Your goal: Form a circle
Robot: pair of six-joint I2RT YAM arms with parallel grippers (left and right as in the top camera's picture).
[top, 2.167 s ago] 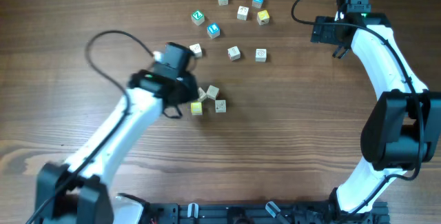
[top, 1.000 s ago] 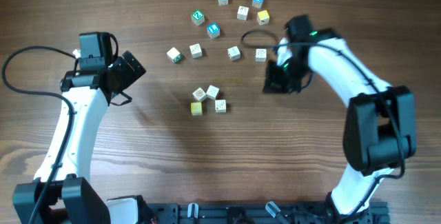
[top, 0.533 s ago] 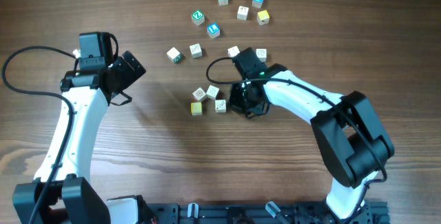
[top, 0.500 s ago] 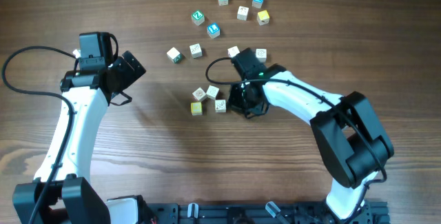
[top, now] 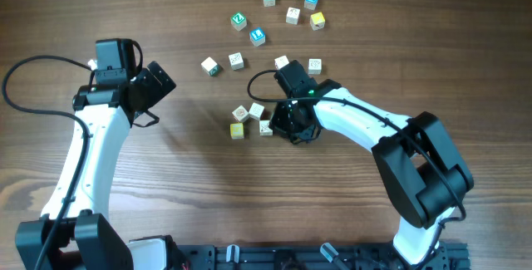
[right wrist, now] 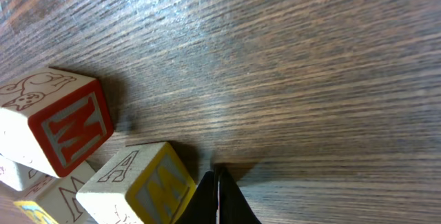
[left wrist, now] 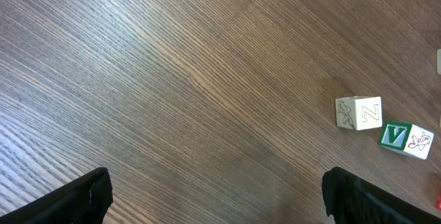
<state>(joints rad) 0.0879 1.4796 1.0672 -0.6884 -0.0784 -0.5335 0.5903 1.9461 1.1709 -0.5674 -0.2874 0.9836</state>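
The circle is a tight cluster of several tiny cream letter cubes plus a yellow one at mid-table. My right gripper is shut, its tips on the wood just right of the cluster's right-hand cube. In the right wrist view the shut gripper rests beside a yellow-faced A cube, with a red-faced M cube behind it. My left gripper hangs open far to the left, over bare wood, with nothing in it.
Loose cubes lie behind the cluster: a green-faced one, cream ones, a blue one, and more with green, blue and yellow faces at the far edge. The left wrist view shows two cubes.
Over the last second my right arm swung from the right side in to the cluster and has edged a little further left against it. The left arm has stayed still and open.
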